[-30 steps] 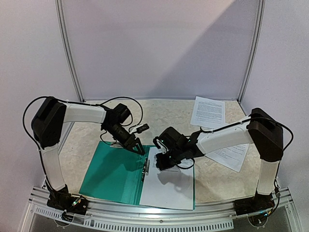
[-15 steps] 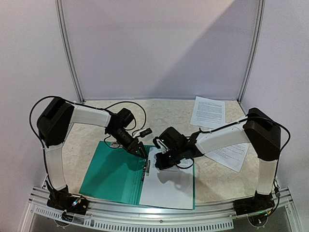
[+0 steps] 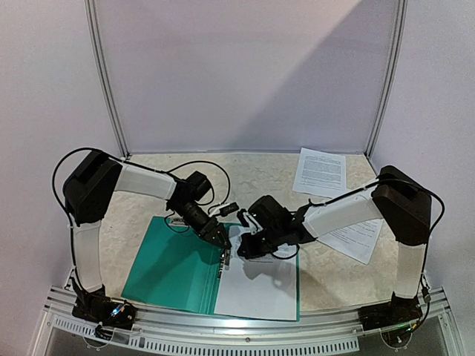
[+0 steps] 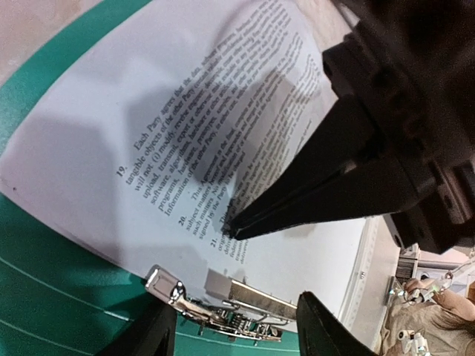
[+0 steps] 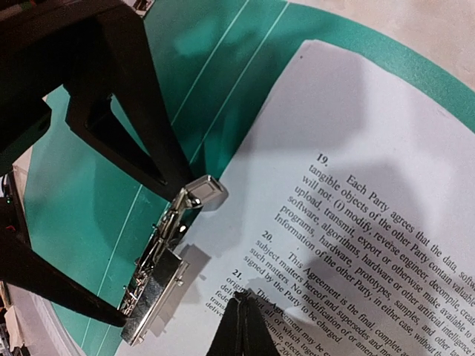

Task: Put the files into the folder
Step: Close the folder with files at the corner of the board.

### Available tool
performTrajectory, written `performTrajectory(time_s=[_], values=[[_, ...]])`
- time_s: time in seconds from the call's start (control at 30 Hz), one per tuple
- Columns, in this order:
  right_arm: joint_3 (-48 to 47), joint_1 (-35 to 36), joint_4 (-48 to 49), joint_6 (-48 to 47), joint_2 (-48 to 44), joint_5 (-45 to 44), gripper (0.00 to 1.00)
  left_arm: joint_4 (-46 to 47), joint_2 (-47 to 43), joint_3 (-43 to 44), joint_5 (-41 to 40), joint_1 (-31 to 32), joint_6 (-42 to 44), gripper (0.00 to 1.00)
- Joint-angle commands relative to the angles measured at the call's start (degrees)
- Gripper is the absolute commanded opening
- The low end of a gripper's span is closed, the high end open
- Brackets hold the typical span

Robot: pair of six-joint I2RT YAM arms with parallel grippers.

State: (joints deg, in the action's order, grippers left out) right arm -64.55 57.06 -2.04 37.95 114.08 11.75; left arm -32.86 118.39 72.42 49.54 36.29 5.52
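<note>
Folder [image 3: 174, 267] is lying open at lower left-centre of the top view, teal inside facing up. My left gripper [image 3: 220, 239] is hovering at the fold, just right of the left cover. Its jaws are standing apart and straddling the metal clip [image 5: 167, 252], one finger [image 5: 141, 126] at the lever end and the other near the far end; can't tell if they're touching it. One printed file [image 3: 260, 285] is lying on the folder's right half, its edge against the clip. My right gripper [image 3: 241, 251] is fully closed, holding nothing, tips pressing down on that sheet's text just right of the clip. Two more sheets are sitting outside the folder: one [image 3: 320, 172] at upper right, another [image 3: 358, 241] under my right forearm.
</note>
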Motion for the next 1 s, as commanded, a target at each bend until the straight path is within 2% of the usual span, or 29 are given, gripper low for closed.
performTrajectory(time_s=[0.0, 0.17, 0.33, 0.7, 0.97], values=[[1.8, -0.5, 1.5, 1.8, 2.2, 1.0, 0.00, 2.0, -1.5, -1.3, 5.1, 0.9, 2.7, 0.57], [2.3, -0.5, 3.6, 2.1, 2.3, 1.1, 0.00, 2.1, -2.3, -2.5, 8.1, 1.1, 6.4, 0.57], [2.6, -0.6, 3.7, 2.3, 2.2, 0.9, 0.00, -2.1, -3.5, -1.9, 10.5, 1.1, 12.1, 0.55], [3.0, -0.6, 4.3, 2.6, 2.3, 0.5, 0.00, -14.1, -6.7, -1.6, 8.3, 3.1, 24.3, 0.55], [2.6, -0.6, 4.7, 2.7, 3.1, 1.0, 0.00, -13.5, -9.1, -2.3, 2.1, 4.1, 26.0, 0.58]])
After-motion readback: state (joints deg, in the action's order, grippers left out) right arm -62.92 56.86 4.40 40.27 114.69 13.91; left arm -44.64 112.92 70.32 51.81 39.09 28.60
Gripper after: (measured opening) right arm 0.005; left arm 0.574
